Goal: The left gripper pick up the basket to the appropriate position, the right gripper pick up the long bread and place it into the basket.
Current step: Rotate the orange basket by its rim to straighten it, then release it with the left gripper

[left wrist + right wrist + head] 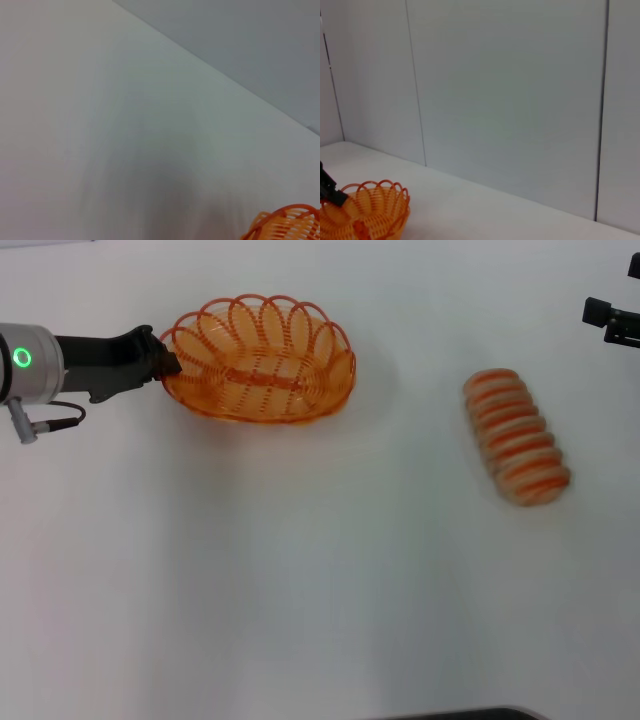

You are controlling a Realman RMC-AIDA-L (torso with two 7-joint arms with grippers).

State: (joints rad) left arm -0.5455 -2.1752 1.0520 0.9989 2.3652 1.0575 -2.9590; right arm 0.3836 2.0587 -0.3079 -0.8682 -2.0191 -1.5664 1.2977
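Observation:
The orange wire basket (258, 360) sits at the far left-centre of the white table. My left gripper (168, 364) reaches in from the left, and its black fingers close over the basket's left rim. The basket's rim also shows in the left wrist view (287, 225) and the right wrist view (367, 212), where a black finger of the left gripper (329, 190) sits at its edge. The long bread (515, 437), tan with orange stripes, lies alone on the table to the right. My right gripper (612, 322) is at the far right edge, beyond the bread and apart from it.
The white table (300, 570) stretches between basket and bread and toward the front. A grey panelled wall (510, 100) stands behind the table. A dark edge (460, 714) shows at the table's front.

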